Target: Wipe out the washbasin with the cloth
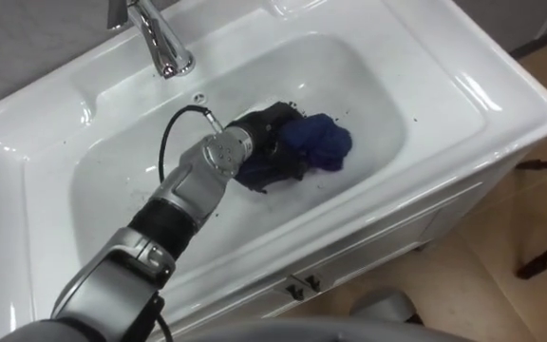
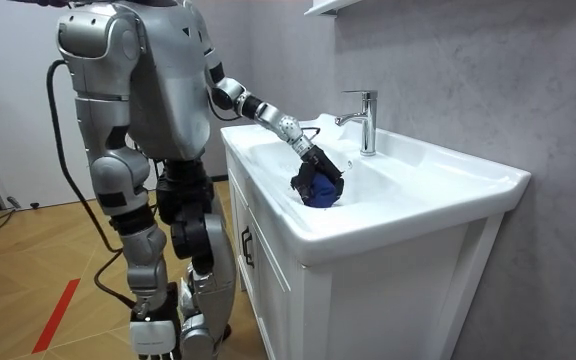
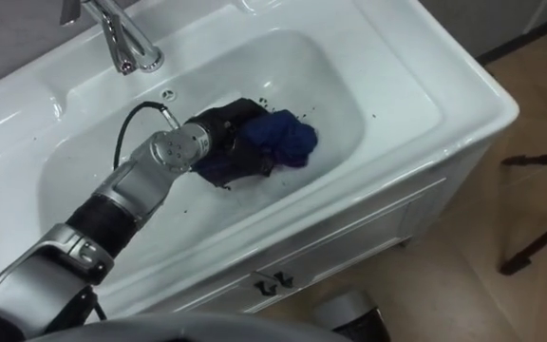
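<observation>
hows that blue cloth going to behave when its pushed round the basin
Probably floppy: the blue cloth sits bunched in folds in the left hand. Likely light, and should slide easily on the glossy basin, crumpling rather than rolling.

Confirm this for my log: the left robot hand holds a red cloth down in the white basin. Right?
Wrong colour: the cloth is dark blue, not red, as the left eye view shows. The left robot hand does hold it down in the white basin.
</observation>
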